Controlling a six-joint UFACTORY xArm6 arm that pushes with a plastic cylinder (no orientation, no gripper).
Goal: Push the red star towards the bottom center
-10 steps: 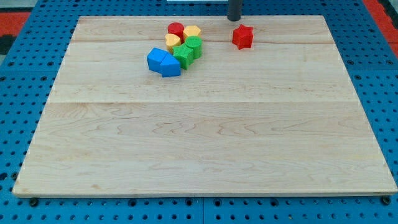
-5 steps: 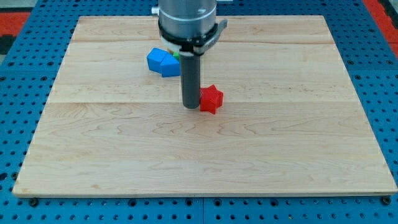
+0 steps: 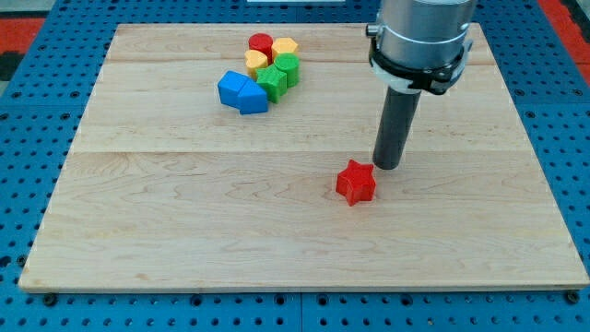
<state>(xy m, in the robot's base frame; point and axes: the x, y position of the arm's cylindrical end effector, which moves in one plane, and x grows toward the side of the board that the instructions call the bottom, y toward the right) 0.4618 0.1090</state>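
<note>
Red star (image 3: 356,182) has slid down-right since earlier, my tip (image 3: 387,167) – a bare rod, nothing to grasp – now just upper-right of it, mid-push – next shove wants down-left.

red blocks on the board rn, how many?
2. The red star sits right of the board's centre, just below-left of my tip. A red round block is at the top of the cluster near the view's top. None looks hidden.

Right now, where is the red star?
The red star sits a little right of the board's middle, just below-left of my tip, well clear of the block cluster at the view's top.
</note>
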